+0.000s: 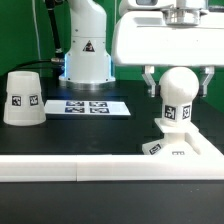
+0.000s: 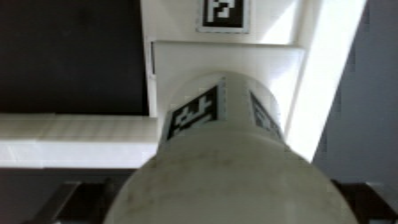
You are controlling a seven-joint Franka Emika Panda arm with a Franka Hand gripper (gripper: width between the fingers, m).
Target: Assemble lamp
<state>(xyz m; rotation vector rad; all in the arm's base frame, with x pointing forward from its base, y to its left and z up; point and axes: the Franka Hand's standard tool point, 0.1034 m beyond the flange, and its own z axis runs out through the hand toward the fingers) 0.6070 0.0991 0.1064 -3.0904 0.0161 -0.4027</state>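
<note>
Gripper (image 1: 176,84): jaws spread wide, one finger either side of the bulb (image 1: 177,99), gripping it. Bulb: upright on the base (image 1: 181,148), at the exterior view's right. Shade (image 1: 22,98): on table, far left, beside the marker board (image 1: 88,105).

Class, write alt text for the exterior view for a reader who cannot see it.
A gripper grips the round-headed bulb, which stands upright on the flat base. The cone shade sits apart toward the exterior view's left, beside the marker board.
</note>
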